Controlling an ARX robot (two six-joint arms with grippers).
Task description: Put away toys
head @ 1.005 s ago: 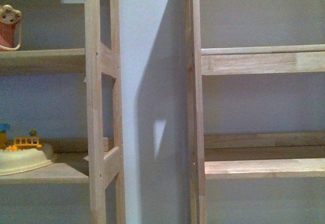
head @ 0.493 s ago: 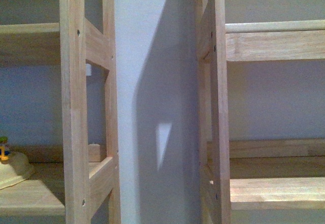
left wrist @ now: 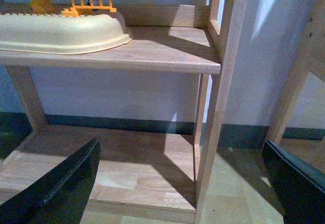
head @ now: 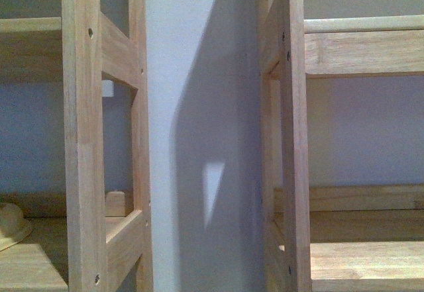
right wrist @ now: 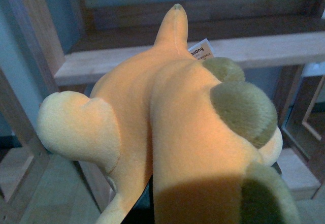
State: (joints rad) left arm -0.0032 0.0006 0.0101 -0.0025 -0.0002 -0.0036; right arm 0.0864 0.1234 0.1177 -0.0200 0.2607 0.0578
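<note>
The orange-yellow plush animal [right wrist: 167, 122] fills the right wrist view, soft and rounded, with olive-green patches and a white tag [right wrist: 199, 50]. My right gripper [right wrist: 144, 209] is shut on it; only a dark sliver of the gripper shows under the plush. The plush hangs in front of a wooden shelf board [right wrist: 284, 49]. In the left wrist view my left gripper [left wrist: 180, 193] is open, its black fingers [left wrist: 61, 188] wide apart with nothing between them, low before the left shelf unit. Neither gripper shows in the front view.
Two wooden shelf units stand against a white wall, their posts [head: 83, 140] [head: 291, 140] either side of a gap. A pale tan object [left wrist: 61, 31] with an orange fence piece [left wrist: 91, 3] sits on the left unit's shelf [left wrist: 167, 51]. Its bottom shelf [left wrist: 111, 163] is bare.
The front view has drawn closer to the shelves: the posts look larger and farther apart. The pale tan object has slid to the left edge, and the pink toy has left the view.
</note>
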